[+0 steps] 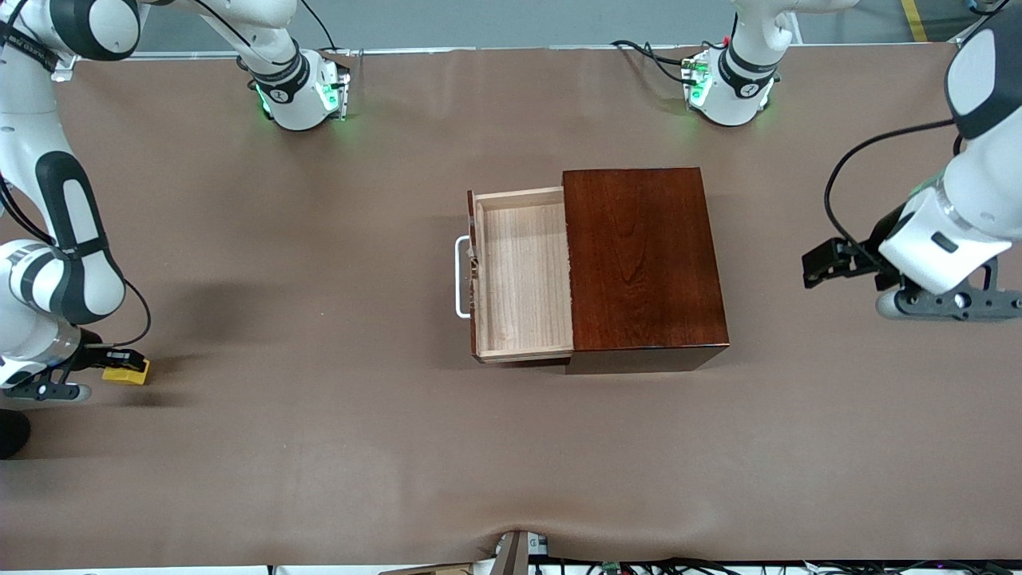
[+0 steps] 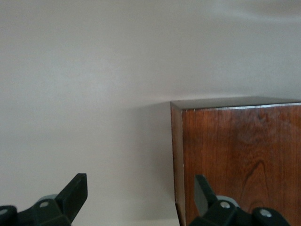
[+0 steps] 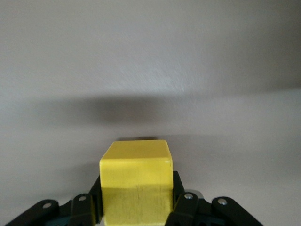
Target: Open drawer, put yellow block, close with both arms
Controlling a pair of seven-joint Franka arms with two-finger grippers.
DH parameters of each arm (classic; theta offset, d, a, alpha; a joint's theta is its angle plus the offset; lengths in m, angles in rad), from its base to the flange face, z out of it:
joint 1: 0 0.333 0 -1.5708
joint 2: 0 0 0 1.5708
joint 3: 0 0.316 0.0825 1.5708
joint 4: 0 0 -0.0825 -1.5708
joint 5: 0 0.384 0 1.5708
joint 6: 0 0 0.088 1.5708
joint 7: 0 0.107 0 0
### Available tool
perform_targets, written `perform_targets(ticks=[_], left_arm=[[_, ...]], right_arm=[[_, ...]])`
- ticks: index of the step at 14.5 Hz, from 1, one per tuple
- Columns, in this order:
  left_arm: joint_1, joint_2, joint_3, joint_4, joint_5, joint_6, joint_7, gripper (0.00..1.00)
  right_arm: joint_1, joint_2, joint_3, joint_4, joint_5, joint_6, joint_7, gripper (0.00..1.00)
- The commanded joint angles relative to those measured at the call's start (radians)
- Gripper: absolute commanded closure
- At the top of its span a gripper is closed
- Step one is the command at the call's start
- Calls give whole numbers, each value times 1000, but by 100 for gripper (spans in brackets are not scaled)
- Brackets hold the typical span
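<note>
Mahogany box (image 1: 643,259) sits mid-table on the brown table cover (image 1: 319,447), glossy dark reddish top. Its drawer (image 1: 523,275) is pulled out toward the right arm's end, at 9 o'clock from the box body in the front view, pale wood tray showing bare, nothing seen inside. White U-shaped handle (image 1: 461,276) on the drawer front points toward the right arm's end. Yellow block (image 1: 128,372) is well apart from the drawer, near the right arm's end of the table, roughly 8 o'clock from the drawer, nearer the front camera than the box. Right gripper (image 1: 112,361) is down at the block, black fingers (image 3: 181,207) pressed on both side faces of the yellow cube (image 3: 136,186), jaws clamped on it; can't tell from these views if the block rests on the cover or is just lifted. Shadow falls on the cover past the block in the right wrist view. Left gripper (image 1: 818,266) is at 3 o'clock from the box, near the left arm's end, apart from the box, not touching it, jaws spread wide with nothing between them. In the left wrist view both fingertips (image 2: 75,190) show apart, a box corner (image 2: 181,141) ahead of them. Green-lit arm bases (image 1: 299,96) stand along the 12 o'clock edge.
</note>
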Motion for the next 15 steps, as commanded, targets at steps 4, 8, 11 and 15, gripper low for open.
perform_targets(ticks=[4,8,11,15], left_arm=[[49,-198,3,-211,-10,3,91,0],[30,-207,57,-201,1,-37,205,0],[40,-209,49,-180,4,-49,187,0],[35,-210,46,-186,-12,-78,155,0]], right_arm=[[77,-296,11,-7,19,-340,67,100],[251,-432,12,-4,9,-592,321,100],[441,-435,23,12,46,-655,552,100],[713,-397,20,96,166,-643,891,100]])
